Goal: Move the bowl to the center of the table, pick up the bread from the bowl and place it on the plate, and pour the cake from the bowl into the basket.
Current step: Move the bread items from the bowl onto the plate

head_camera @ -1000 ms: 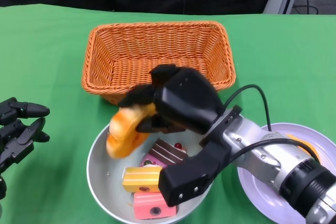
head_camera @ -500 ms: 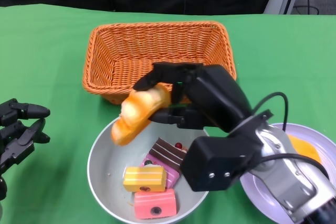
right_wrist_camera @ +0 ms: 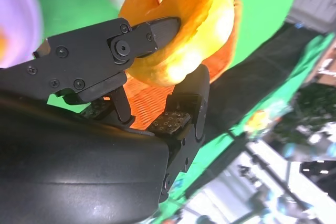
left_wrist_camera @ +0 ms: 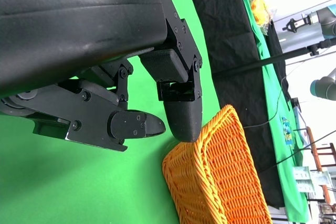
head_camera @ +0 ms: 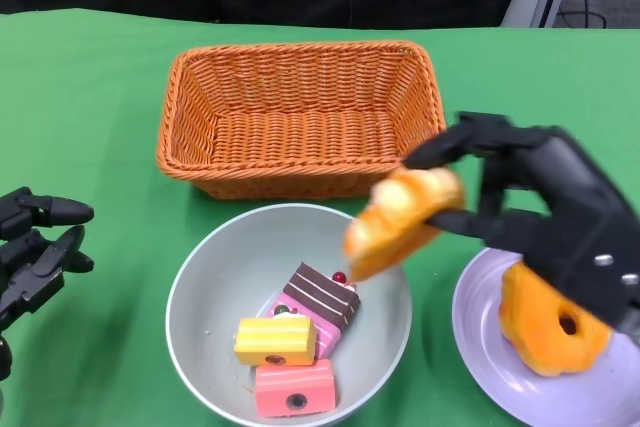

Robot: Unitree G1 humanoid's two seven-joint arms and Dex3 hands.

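My right hand [head_camera: 545, 212] holds a golden bread roll [head_camera: 400, 222] in the air between the grey bowl [head_camera: 205, 277] and the lilac plate [head_camera: 480, 337]. The right wrist view shows the roll [right_wrist_camera: 181, 30] pinched between the fingers [right_wrist_camera: 152, 32]. In the bowl lie several cake slices: a chocolate one [head_camera: 320, 294], a yellow one [head_camera: 273, 339] and a pink one [head_camera: 295, 389]. On the plate sits an orange doughnut-like bread [head_camera: 553, 322]. The orange wicker basket [head_camera: 295, 112] stands empty behind the bowl. My left hand [head_camera: 35, 247] rests nearly closed at the left edge, away from everything.
Green cloth covers the table [head_camera: 90, 97]. The basket [left_wrist_camera: 220, 182] also shows in the left wrist view beyond my left hand's fingers [left_wrist_camera: 178, 108]. A dark backdrop runs along the far table edge.
My right hand has carried the bread roll up from above the bowl and rightwards toward the plate, uncovering the doughnut-like bread there. The left hand has stayed put.
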